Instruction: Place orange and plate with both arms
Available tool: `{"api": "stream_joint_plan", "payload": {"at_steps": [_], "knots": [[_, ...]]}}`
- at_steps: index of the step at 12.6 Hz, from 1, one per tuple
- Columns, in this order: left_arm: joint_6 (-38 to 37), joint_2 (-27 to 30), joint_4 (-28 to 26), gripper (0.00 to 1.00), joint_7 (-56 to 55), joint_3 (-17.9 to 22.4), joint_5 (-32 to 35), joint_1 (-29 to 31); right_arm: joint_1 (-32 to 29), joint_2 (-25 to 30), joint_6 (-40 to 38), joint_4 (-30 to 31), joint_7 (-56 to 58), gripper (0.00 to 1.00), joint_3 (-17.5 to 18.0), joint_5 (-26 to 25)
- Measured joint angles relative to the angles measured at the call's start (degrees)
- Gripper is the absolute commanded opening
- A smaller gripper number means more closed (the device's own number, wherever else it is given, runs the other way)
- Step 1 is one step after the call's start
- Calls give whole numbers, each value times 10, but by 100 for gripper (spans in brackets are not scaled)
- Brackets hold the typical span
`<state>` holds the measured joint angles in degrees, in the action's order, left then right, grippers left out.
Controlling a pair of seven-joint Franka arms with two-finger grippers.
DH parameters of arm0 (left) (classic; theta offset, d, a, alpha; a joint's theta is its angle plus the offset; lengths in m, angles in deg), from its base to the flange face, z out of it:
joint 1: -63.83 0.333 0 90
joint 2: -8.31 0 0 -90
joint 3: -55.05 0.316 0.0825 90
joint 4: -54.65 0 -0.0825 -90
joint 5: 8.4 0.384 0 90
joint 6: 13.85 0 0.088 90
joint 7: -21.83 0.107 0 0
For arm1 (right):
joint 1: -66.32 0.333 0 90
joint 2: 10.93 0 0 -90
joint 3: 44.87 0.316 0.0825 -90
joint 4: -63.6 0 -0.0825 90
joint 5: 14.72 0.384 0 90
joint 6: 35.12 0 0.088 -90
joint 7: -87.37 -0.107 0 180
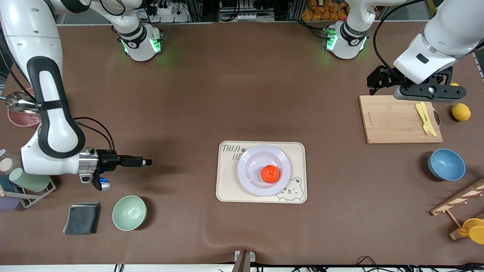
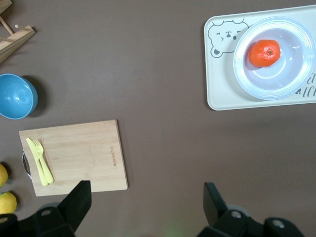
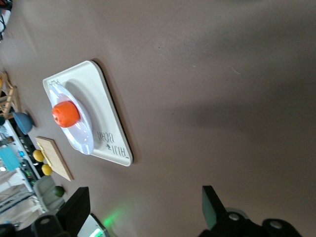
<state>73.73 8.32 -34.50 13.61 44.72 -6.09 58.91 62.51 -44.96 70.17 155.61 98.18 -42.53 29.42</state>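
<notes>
Grippers, two. Right gripper (image 1: 145,162): hangs low over bare tabletop (image 1: 227,83) at the right arm's end, fingers pointing toward the tray; in the right wrist view its two fingers (image 3: 76,207) stand well apart, holding nothing. Left gripper (image 1: 374,81): over the top edge of the cutting board; fingers (image 2: 79,200) spread wide in the left wrist view, empty.

Orange (image 1: 270,173), one: sits in the plate's well, a little toward 4 o'clock of its centre as the front view shows it.

Plate (image 1: 251,158), one: lies on the tray, touching it, covering most of the middle.

Tray (image 1: 227,189), one, cream, bear print at its 5 o'clock corner: centre of the tabletop, nearer the front camera than midway.

Bowls, two: green bowl (image 1: 129,212) at 5 o'clock of the right gripper, near the front edge; blue bowl (image 1: 446,164) at 5 o'clock of the cutting board.

Cutting board (image 1: 399,119), one, wooden, carrying what looks like two yellow plastic utensils (image 1: 425,118), possibly a fork and knife laid together.

Lemon (image 1: 461,112), one plainly seen in the front view just off the board at 3 o'clock; the left wrist view shows two lemons (image 2: 6,202) there.

Dark cloth (image 1: 82,218), one, folded, beside the green bowl at 9 o'clock.

Open room: wide bare tabletop between the right gripper and the tray, between the tray and the cutting board, and across the whole band from the tray to the arm bases. Clutter keeps to the two short ends.
</notes>
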Motion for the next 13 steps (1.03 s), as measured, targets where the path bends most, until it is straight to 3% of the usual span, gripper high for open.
{"api": "stream_joint_plan", "payload": {"at_steps": [6, 10, 13], "knots": [[-2, 0, 0, 100, 0, 1, 0, 5, -3, 53, -127, -78, -28, 100, -9, -226], [-2, -1, 0, 100, 0, 2, 0, 5, -18, 88, -187, -94, -31, 100, -11, -299], [-2, -1, 0, 100, 0, 4, 0, 6, -20, 130, -194, -72, -32, 100, -11, -337]]}}
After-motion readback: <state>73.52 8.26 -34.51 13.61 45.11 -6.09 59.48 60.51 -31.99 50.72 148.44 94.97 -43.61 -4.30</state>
